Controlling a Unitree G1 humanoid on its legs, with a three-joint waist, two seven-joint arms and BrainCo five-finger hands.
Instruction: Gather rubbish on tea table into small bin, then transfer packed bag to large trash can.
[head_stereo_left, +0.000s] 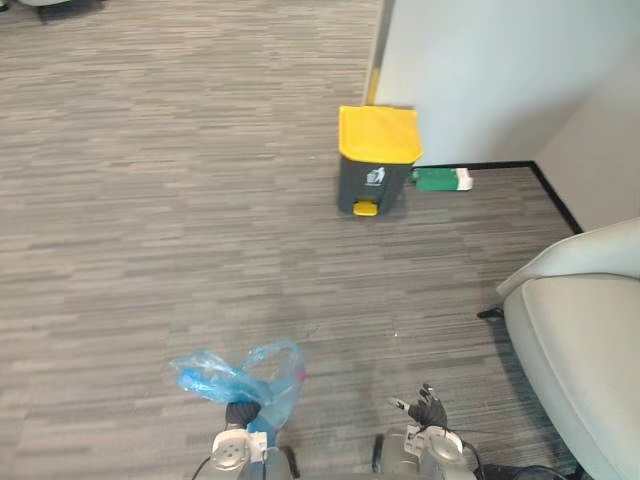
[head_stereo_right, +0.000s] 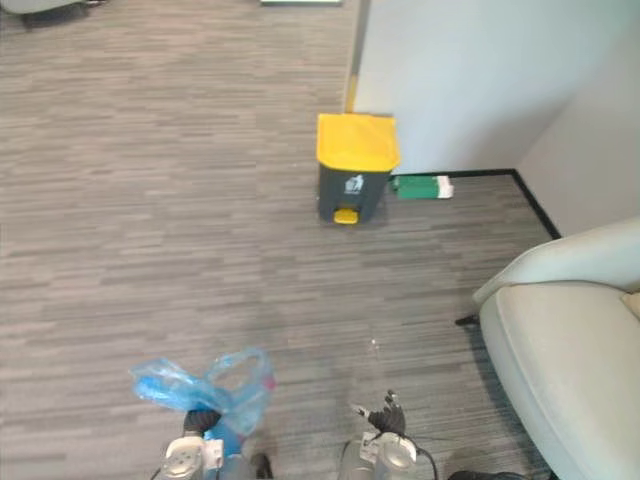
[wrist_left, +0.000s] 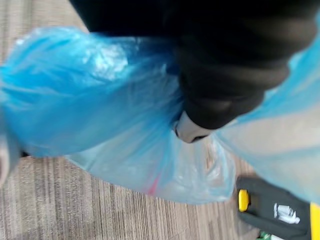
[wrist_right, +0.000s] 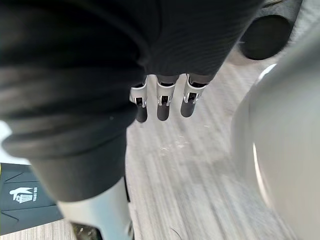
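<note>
Your left robot hand (head_stereo_left: 240, 413) is clenched on the bunched neck of the blue bag (head_stereo_left: 232, 377), which billows out just ahead of its fingers. The large trash can (head_stereo_left: 375, 165) stands well ahead of that robot hand, with its yellow lid (head_stereo_left: 378, 132) closed and its pedal (head_stereo_left: 366, 208) at the base. The thin film could slip or tear in the grip on the walk over and spill the rubbish. With the lid down, the bag would likely land on top unless the pedal is pressed. Your right robot hand (wrist_right: 161, 102) hangs released, near the armchair (head_stereo_left: 580, 340), and could brush it.
</note>
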